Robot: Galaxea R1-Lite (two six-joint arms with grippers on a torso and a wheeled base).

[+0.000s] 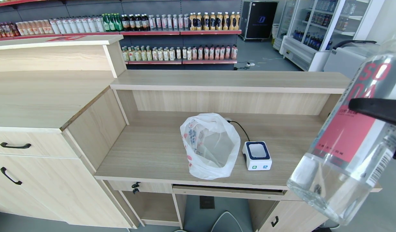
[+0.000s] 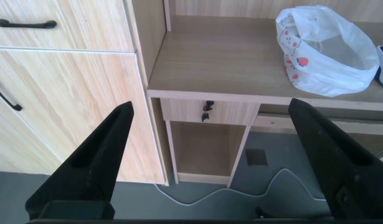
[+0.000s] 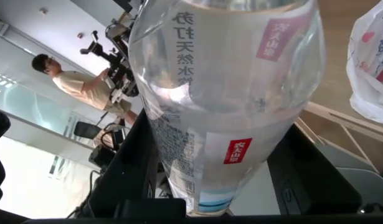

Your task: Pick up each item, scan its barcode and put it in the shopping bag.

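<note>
A clear soda bottle [image 1: 349, 141] with a pink label is held close to the head camera at the right, tilted with its base down toward the desk's front edge. My right gripper [image 1: 383, 119] is shut on the bottle [image 3: 228, 99], one black finger [image 1: 375, 109] crossing its label. A white plastic shopping bag [image 1: 211, 145] stands open in the middle of the wooden desk [image 1: 146, 151], and a small white barcode scanner [image 1: 256, 155] sits just right of it. My left gripper [image 2: 210, 168] hangs open and empty low in front of the desk, left of the bag [image 2: 325, 50].
A raised counter ledge [image 1: 230, 80] runs behind the desk, and a taller cabinet [image 1: 40, 106] with black-handled drawers stands on the left. Shelves of bottled drinks [image 1: 178, 32] and glass-door fridges [image 1: 317, 29] line the far wall.
</note>
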